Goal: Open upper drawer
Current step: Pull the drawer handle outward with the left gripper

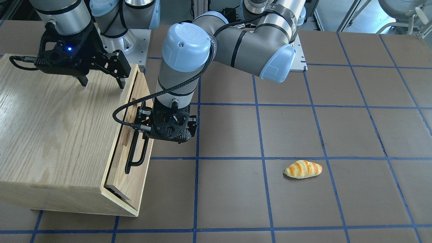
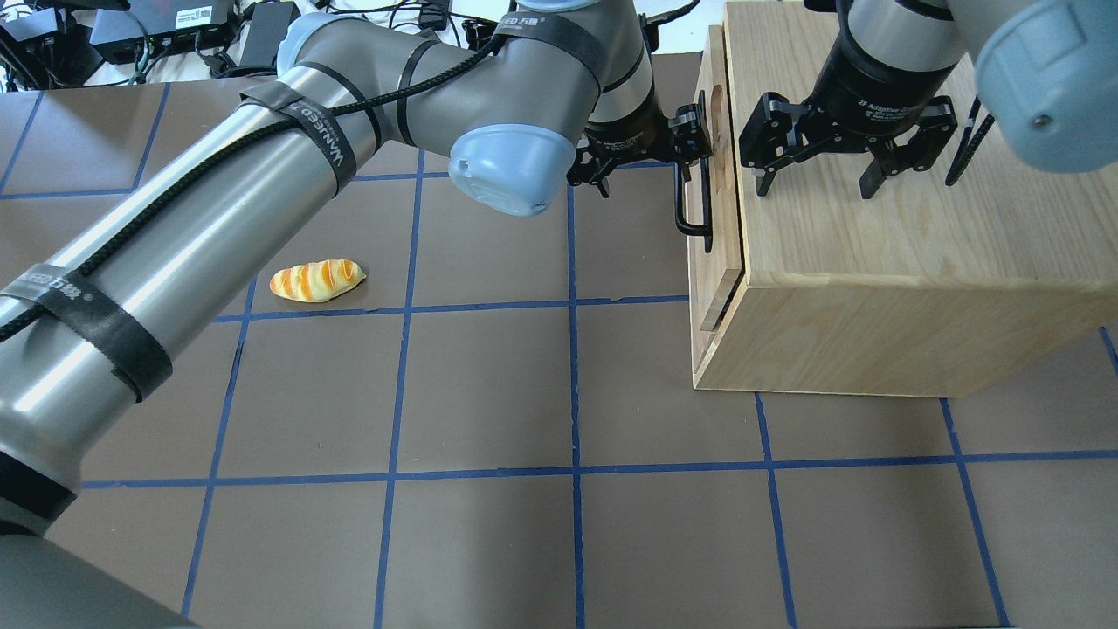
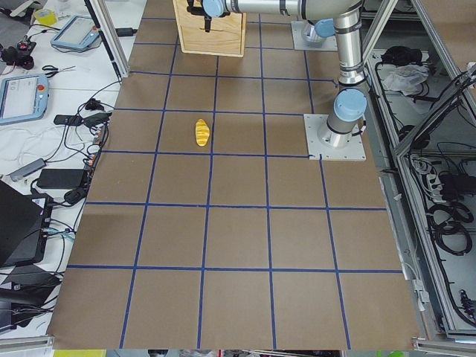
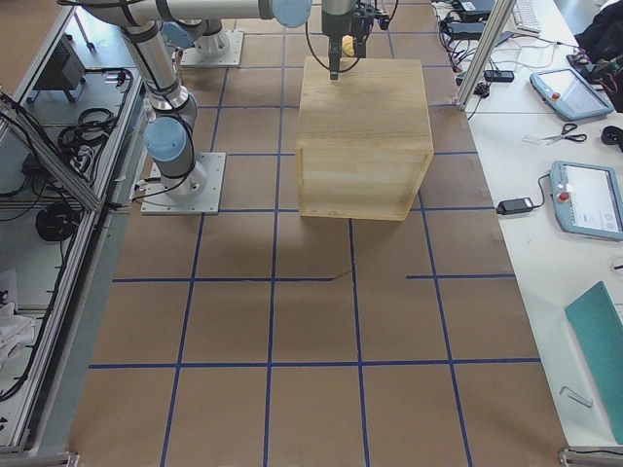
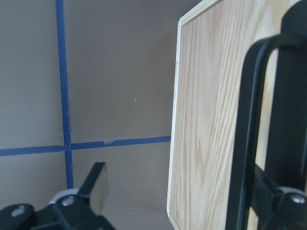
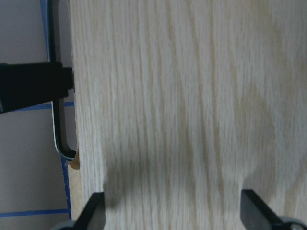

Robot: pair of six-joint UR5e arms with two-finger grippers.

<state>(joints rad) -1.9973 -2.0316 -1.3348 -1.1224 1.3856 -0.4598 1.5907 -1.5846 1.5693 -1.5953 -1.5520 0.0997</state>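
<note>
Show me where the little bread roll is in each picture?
Front-facing: bread roll at lower right.
Overhead: left of centre.
Exterior left: upper middle.
Exterior right: not in it.
Left wrist: not in it.
Right wrist: not in it.
Shared landmark: the wooden cabinet.

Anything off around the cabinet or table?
Drawer front sits slightly proud of the cabinet, a dark gap at its near corner. A bread roll lies alone on the table. Nothing else odd.

Bright, even light; wrist views soft and blurred close up.
</note>
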